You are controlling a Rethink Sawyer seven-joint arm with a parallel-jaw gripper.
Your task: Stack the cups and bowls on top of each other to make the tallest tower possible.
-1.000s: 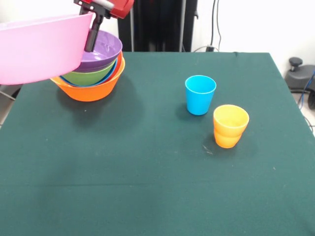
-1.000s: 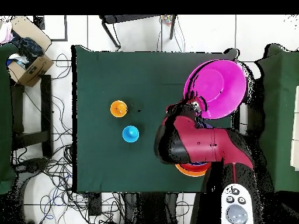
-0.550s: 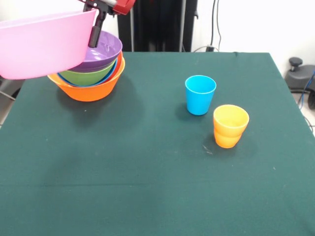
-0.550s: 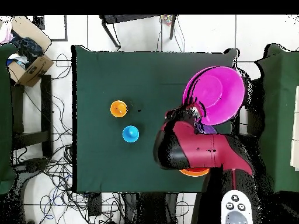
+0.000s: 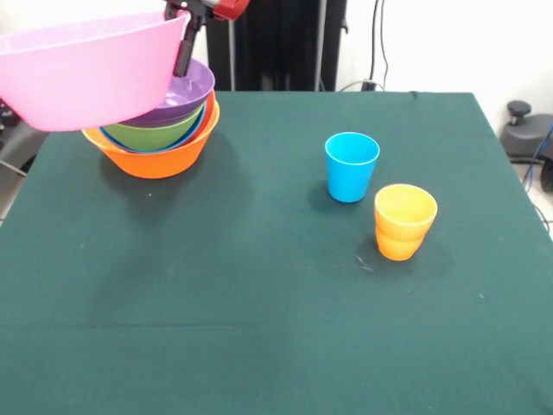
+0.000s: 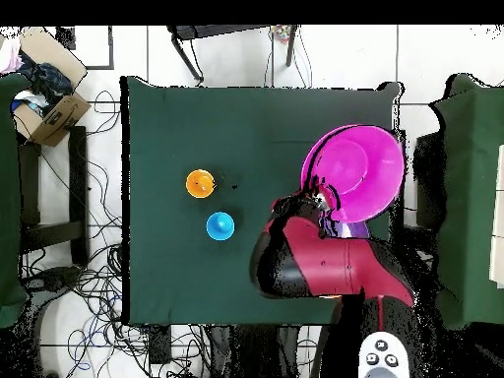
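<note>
Tower (image 5: 155,138) at the far left corner of the table (image 5: 259,328) in the front view: orange bowl (image 5: 155,160) as base, then blue rim, green bowl (image 5: 151,134), red-orange edge (image 5: 210,108) and purple bowl (image 5: 186,91) nested inside. Held above and left of it, off the pile and tilted, a big pink bowl (image 5: 91,73), its right rim clamped by the gripper (image 5: 186,47) reaching down from the top edge, one dark finger outside the wall. Pink bowl covering the left half of the tower and overhanging the table's left edge; whether it touches the purple rim cannot be told. Well apart to the right, a blue cup (image 5: 352,166) upright and empty; just beside it, nearer the camera, an orange cup upright, a yellow inside showing. Nothing between cups and tower but green cloth. Seen from overhead: pink bowl (image 6: 356,172) open side up and empty, near the table's right edge, with only a sliver of purple (image 6: 356,228) showing beneath. Gripper (image 6: 317,200) at the bowl's left rim, the red arm (image 6: 325,266) hiding most of the tower. Blue cup (image 6: 220,226) and orange cup (image 6: 200,182) at centre-left, close together, clear of the arm. Off the table at upper left, a cardboard box (image 6: 49,108) of clutter; cables (image 6: 98,305) across the floor.
</note>
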